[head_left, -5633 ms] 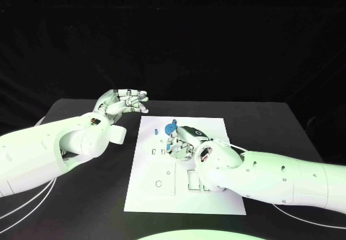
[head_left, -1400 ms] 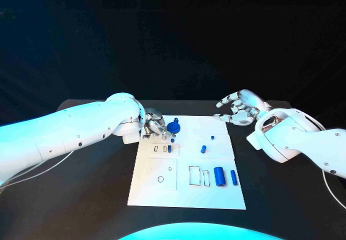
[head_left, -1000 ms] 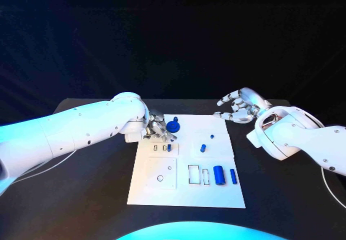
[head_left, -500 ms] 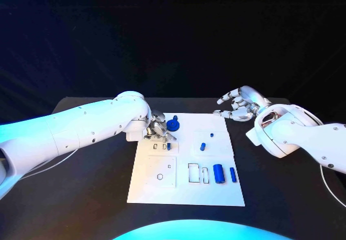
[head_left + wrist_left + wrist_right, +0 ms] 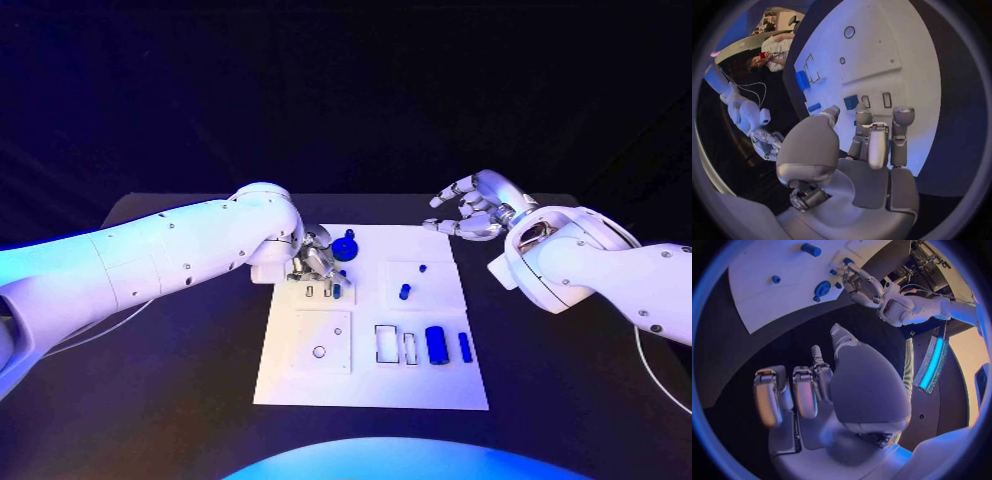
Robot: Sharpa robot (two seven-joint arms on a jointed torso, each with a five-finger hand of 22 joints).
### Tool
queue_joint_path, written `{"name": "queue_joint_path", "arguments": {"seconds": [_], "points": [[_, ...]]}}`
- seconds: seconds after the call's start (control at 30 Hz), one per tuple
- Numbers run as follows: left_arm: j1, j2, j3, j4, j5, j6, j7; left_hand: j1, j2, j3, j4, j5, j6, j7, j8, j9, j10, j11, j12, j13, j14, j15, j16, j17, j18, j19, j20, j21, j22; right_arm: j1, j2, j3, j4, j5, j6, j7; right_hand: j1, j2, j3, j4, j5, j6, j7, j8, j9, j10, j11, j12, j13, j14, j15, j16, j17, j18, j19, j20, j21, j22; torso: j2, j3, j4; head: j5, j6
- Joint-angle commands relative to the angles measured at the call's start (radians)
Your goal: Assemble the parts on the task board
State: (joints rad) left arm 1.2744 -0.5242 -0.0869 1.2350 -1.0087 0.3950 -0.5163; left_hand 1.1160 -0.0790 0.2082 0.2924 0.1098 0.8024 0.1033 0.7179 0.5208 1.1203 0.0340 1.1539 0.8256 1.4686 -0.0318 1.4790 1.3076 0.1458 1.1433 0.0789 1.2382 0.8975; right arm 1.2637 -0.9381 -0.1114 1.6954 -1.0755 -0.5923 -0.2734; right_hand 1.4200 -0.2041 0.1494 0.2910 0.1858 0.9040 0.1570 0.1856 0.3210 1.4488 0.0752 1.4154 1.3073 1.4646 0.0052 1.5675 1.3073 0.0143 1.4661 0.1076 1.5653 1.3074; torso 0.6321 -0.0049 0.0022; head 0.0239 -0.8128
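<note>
The white task board (image 5: 320, 385) lies in the middle of the black table. My left hand (image 5: 315, 262) is low over the board's far left part, fingers curled, thumb apart from them. Its fingertips (image 5: 863, 118) end right beside a small blue piece (image 5: 336, 290) (image 5: 851, 102) that stands by two little slots (image 5: 309, 291). A round blue part (image 5: 346, 245) (image 5: 822, 289) sits just beyond that hand. My right hand (image 5: 469, 211) hovers off the board's far right corner, fingers loosely spread (image 5: 804, 392), holding nothing.
More blue parts lie on the board: a short peg (image 5: 405, 292), a tiny one (image 5: 423, 268), and two cylinders (image 5: 436, 345) (image 5: 464, 347) beside rectangular slots (image 5: 387, 343). An oval hole (image 5: 319, 352) lies in the board's near left part. Black table (image 5: 173, 380) surrounds the board.
Since 5.6 s ago my right hand has left the board and my left hand has come onto it. Over the last second the left hand has edged slightly toward the small blue piece.
</note>
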Motion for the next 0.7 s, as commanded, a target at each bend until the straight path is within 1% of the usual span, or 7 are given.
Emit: {"name": "queue_joint_path", "arguments": {"seconds": [0.03,0.2,0.4,0.53,0.7], "points": [[-0.002,0.005,-0.001,-0.001,0.011,0.027,-0.002,0.017,0.003,0.005,-0.004,0.006,-0.005,0.003,-0.008,0.003,-0.005,0.0,-0.006,-0.001,0.022,0.006,0.004,0.041,-0.009,-0.005,0.002,0.004,0.002,0.001,0.001,0.0,0.001,-0.003,0.008,0.0,-0.001,0.003,0.006,-0.001,0.002,0.006,0.002,0.006,0.001,-0.006,0.001,-0.003,0.138,0.101,-0.003,-0.006,0.241,-0.013,0.103,-0.001,0.002,0.262,0.0,0.0004,0.0002,0.0,-0.001],[-0.003,0.008,-0.002,-0.001,0.017,0.025,-0.002,0.034,0.01,0.011,-0.004,0.007,-0.004,0.003,-0.012,0.006,-0.006,0.0,-0.007,-0.002,0.022,0.006,0.005,0.043,-0.009,-0.005,0.003,0.006,0.004,0.001,0.003,0.0,-0.001,-0.003,0.009,-0.002,-0.001,0.003,0.007,-0.001,0.004,0.007,0.002,0.006,0.001,-0.006,0.001,-0.003,0.138,0.101,-0.003,-0.006,0.241,-0.014,0.103,-0.001,0.003,0.262,0.0,0.0007,-0.0005,-0.001,-0.002],[-0.005,0.009,-0.003,-0.003,0.022,0.019,-0.001,0.055,0.019,0.022,-0.005,0.007,-0.002,0.002,-0.017,0.009,-0.006,0.0,-0.007,-0.003,0.022,0.006,0.006,0.044,-0.009,-0.005,0.003,0.008,0.006,0.001,0.005,0.0,-0.002,-0.003,0.01,-0.003,-0.001,0.005,0.008,-0.001,0.007,0.007,0.002,0.007,0.001,-0.006,0.0,-0.003,0.138,0.101,-0.003,-0.006,0.242,-0.014,0.103,-0.001,0.002,0.262,0.0,0.0015,0.0003,-0.002,-0.004],[-0.005,0.009,-0.004,-0.005,0.024,0.012,0.0,0.074,0.029,0.036,-0.005,0.007,0.001,0.001,-0.02,0.013,-0.003,-0.002,-0.005,0.001,0.024,0.005,0.007,0.048,-0.009,-0.004,0.003,0.011,0.009,0.001,0.006,0.0,-0.003,-0.003,0.011,-0.005,0.0,0.006,0.009,-0.002,0.009,0.008,0.002,0.007,0.001,-0.006,0.0,-0.004,0.137,0.101,-0.003,-0.006,0.242,-0.014,0.103,-0.001,0.003,0.262,-0.001,0.002,0.0014,-0.003,-0.006],[-0.005,0.009,-0.004,-0.006,0.029,0.005,0.001,0.093,0.037,0.054,-0.007,0.007,0.004,-0.001,-0.024,0.016,0.0,-0.004,-0.004,0.003,0.026,0.004,0.009,0.053,-0.01,-0.003,0.002,0.014,0.012,0.001,0.007,0.0,-0.004,-0.003,0.013,-0.006,0.001,0.007,0.012,-0.002,0.013,0.008,0.001,0.008,0.002,-0.005,0.0,-0.003,0.138,0.101,-0.003,-0.006,0.242,-0.014,0.103,-0.002,0.003,0.262,0.0,0.0017,0.0001,-0.002,-0.005]]}}
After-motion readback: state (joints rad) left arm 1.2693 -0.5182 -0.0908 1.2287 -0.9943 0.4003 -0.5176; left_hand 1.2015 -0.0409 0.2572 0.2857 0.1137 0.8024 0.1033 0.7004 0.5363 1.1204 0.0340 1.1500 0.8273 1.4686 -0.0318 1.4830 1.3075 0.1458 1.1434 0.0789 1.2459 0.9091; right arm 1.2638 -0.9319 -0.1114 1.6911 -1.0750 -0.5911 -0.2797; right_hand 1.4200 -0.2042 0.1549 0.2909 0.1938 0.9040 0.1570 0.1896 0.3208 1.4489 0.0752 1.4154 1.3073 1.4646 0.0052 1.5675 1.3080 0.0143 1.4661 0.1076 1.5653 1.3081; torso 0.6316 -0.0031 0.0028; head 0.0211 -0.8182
